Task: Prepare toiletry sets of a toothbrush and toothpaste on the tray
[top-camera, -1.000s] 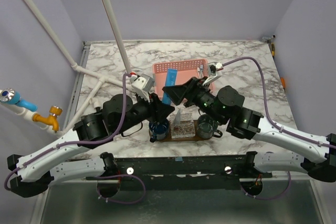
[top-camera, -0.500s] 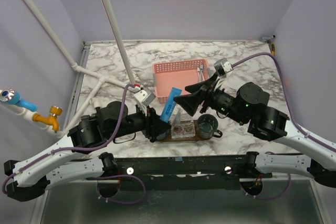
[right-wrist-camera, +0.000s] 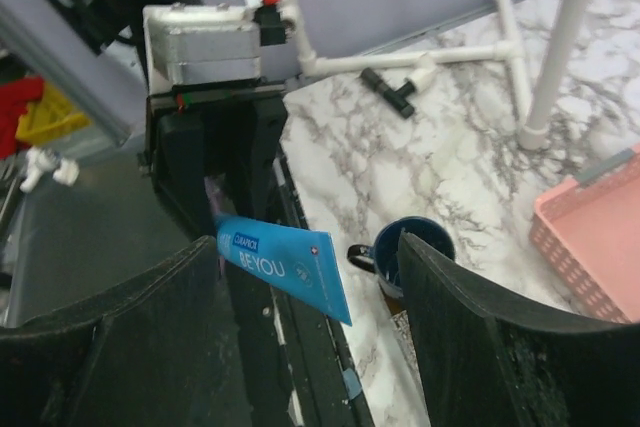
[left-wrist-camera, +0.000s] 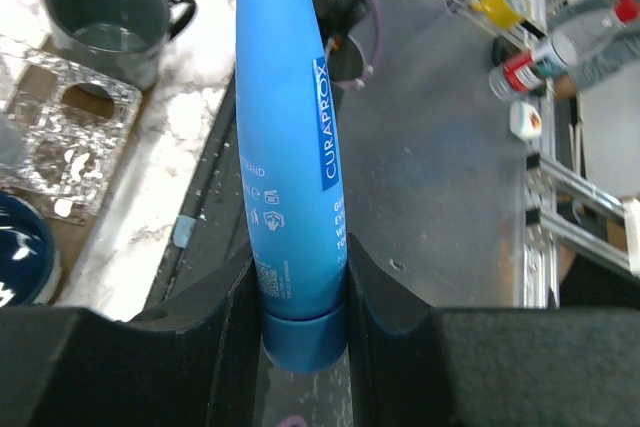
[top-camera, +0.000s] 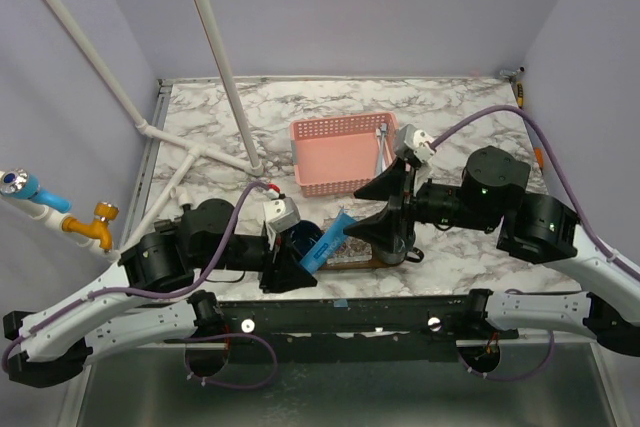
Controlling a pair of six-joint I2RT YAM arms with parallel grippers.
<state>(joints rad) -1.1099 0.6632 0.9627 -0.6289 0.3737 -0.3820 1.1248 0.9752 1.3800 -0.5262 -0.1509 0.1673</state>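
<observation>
My left gripper (top-camera: 297, 263) is shut on the cap end of a blue toothpaste tube (top-camera: 327, 243). It holds the tube tilted above the near edge of the table, beside the dark brown tray (top-camera: 352, 264). In the left wrist view the tube (left-wrist-camera: 290, 147) sits clamped between both fingers of the gripper (left-wrist-camera: 300, 282). My right gripper (top-camera: 378, 207) is open and empty, just right of the tube. In the right wrist view the tube's flat end (right-wrist-camera: 290, 269) lies between the open gripper's (right-wrist-camera: 305, 252) fingers, untouched. White toothbrushes (top-camera: 381, 141) lie in the pink basket.
The pink basket (top-camera: 340, 154) stands behind the tray. A dark blue cup (top-camera: 300, 241) and a dark green cup (top-camera: 398, 244) sit at the tray's ends, with a foil-like piece (left-wrist-camera: 62, 137) between them. White pipes (top-camera: 215, 57) cross the left side.
My left gripper has pulled back toward the near edge, carrying the tube from near the basket down over the tray's front. My right arm has drawn back to the right.
</observation>
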